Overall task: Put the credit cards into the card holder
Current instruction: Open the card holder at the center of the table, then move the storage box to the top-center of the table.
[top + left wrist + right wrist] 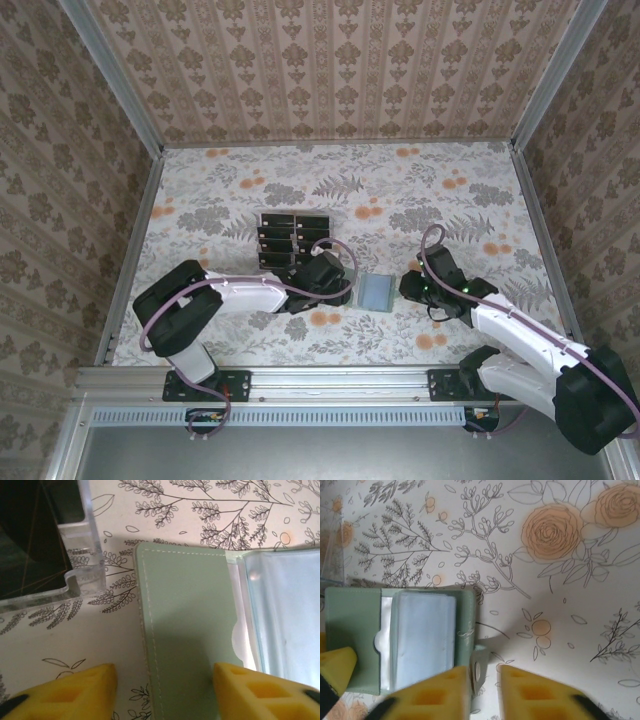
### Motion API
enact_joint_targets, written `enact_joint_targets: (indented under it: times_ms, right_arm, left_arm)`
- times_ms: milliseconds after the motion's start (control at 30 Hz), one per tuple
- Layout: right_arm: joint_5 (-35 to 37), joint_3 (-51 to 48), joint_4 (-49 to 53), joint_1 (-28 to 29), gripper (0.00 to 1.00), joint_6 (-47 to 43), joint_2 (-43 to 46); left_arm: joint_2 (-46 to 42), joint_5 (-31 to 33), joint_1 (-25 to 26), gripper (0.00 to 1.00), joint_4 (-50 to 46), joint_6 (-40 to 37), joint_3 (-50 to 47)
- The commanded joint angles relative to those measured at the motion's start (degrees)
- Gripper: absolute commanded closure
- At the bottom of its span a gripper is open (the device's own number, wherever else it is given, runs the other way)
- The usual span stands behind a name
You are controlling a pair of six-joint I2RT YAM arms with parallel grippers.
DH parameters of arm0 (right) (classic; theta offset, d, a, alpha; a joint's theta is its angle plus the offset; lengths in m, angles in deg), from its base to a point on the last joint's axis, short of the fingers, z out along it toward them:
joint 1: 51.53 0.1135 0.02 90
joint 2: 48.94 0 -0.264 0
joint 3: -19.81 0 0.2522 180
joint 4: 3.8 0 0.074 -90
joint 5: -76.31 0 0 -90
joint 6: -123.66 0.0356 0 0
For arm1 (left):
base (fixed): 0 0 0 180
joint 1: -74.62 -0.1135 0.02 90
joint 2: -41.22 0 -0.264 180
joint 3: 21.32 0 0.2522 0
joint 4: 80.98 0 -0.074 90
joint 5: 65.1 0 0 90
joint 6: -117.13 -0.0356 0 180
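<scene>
Straddling the frame-cropped card holder (190,630), left tool (162,677) gapes empty; right tool (485,680), barely parted, flanks its half-hidden tab (479,666).

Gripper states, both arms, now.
Left gripper: open, straddling the wallet's stitched edge.
Right gripper: slightly open around the wallet's clasp tab.

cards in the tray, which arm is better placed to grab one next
Left, probably. The left gripper is open over the left flap of the wallet, right beside the tray of cards. The right gripper sits at the far side by the tab, with the wallet between it and the tray.
</scene>
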Motion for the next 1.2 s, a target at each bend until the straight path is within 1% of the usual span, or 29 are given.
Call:
enact_joint_targets:
  times_ms: [0,33,67,200,267,333,467,500,533,600,633,733,833,933,1167]
  right_arm:
    - [-1.5,2.9,3.5,-0.3,0.51,-1.0,1.7]
    - [-1.6,3.9,4.6,-0.3,0.45,-1.2,2.5]
    - [-1.8,4.9,5.5,-0.2,0.42,-1.4,3.1]
    - [-2.4,10.0,9.2,-0.2,0.32,-2.2,5.2]
    - [-3.5,12.6,9.7,-0.2,0.29,-2.7,4.4]
    - [-5.1,15.6,9.3,0.1,0.26,-3.3,1.8]
    - [-4.9,21.5,7.3,3.3,0.19,-4.9,-6.4]
    - [-4.6,23.6,6.7,4.7,0.17,-5.5,-9.0]
    - [-4.0,25.5,6.2,6.2,0.16,-6.3,-11.9]
    - [-2.4,29.6,6.1,8.9,0.13,-8.2,-17.7]
    - [-1.8,31.8,6.1,10.4,0.12,-9.4,-21.0]
    - [-1.0,37.7,6.2,13.6,0.09,-11.6,-30.7]
    - [2.0,42.8,7.4,16.1,0.09,-13.4,-38.6]
    - [4.1,45.5,7.3,16.8,0.08,-14.0,-43.8]
    - [6.6,48.8,7.0,16.8,0.08,-14.5,-50.0]
  left_arm:
    - [-3.9,0.8,-1.0,0.37,-2.4,-0.7,0.6]
    - [-5.4,0.8,-1.6,0.34,-3.1,-1.0,1.0]
    - [-6.7,0.7,-2.4,0.3,-3.8,-1.1,1.2]
    - [-13.9,0.6,-6.4,0.17,-7.1,-2.3,2.3]
    - [-17.4,0.5,-10.0,0.09,-9.2,-2.9,2.8]
    - [-20.7,-1.0,-16.0,0.0,-10.6,-3.2,2.9]
    - [-24.4,-5.1,-28.7,0.0,-11.2,-3.5,2.2]
    - [-24.8,-6.8,-31.8,0.0,-11.1,-3.3,2.1]
    - [-25.0,-8.3,-36.2,0.0,-10.6,-2.9,1.7]
    - [-24.9,-11.7,-42.0,0.0,-8.6,-1.8,0.6]
    - [-24.6,-13.4,-44.6,0.0,-7.2,-1.2,-0.1]
    - [-22.2,-18.2,-50.3,0.0,-3.2,0.5,-1.6]
    - [-20.0,-21.6,-52.8,0.0,1.0,2.0,-3.1]
    - [-18.4,-23.3,-53.2,0.0,4.0,2.8,-3.9]
    - [-13.8,-25.4,-52.4,0.0,9.5,5.5,-4.3]
